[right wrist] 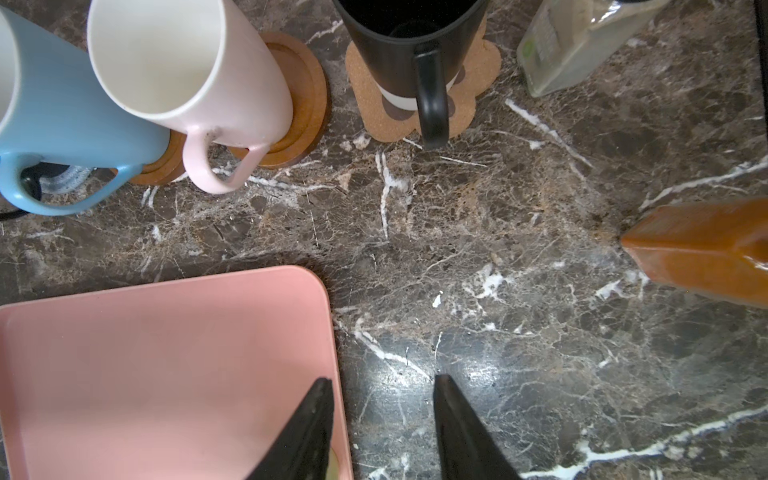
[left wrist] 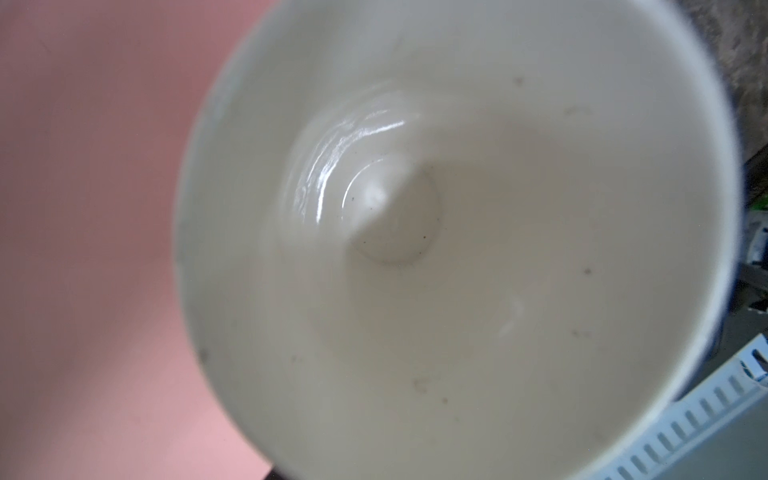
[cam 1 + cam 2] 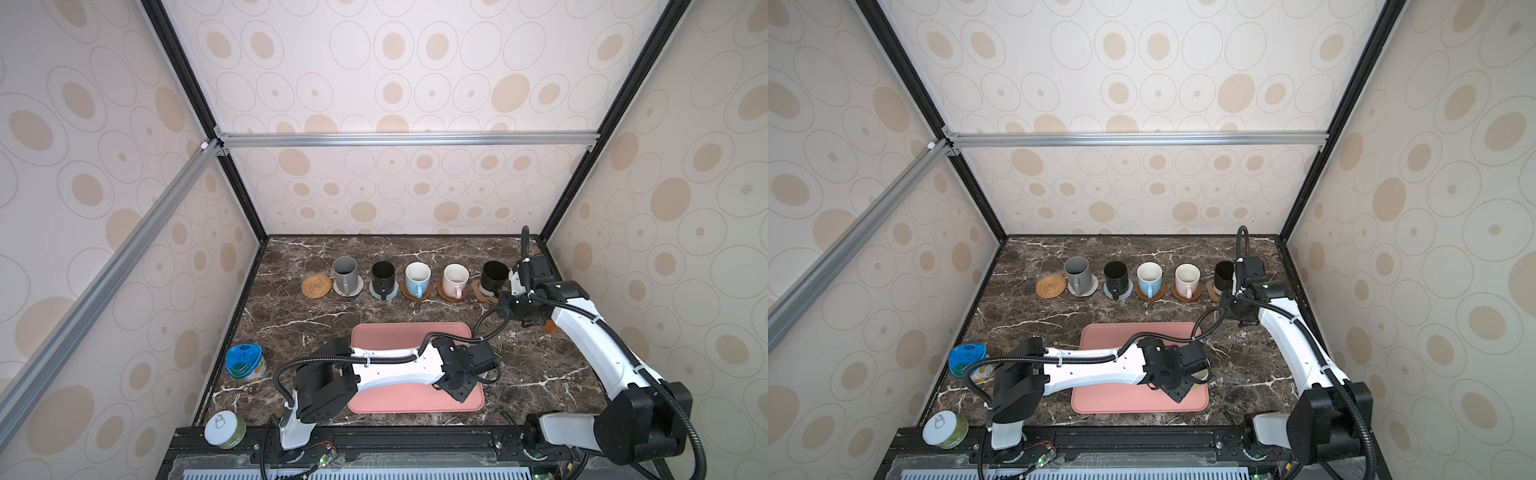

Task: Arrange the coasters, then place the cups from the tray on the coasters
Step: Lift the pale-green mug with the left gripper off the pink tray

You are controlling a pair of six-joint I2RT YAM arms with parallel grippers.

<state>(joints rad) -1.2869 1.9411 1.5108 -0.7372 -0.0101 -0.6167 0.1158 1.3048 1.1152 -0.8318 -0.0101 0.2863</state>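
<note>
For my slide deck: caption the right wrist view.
Open right gripper above the table beside the tray; blue cup, pink cup and black cup stand on coasters.

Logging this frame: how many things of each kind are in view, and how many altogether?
Cups: 6
Coasters: 6
Tray: 1
Cans: 2
Bottles: 2
Total: 17
</note>
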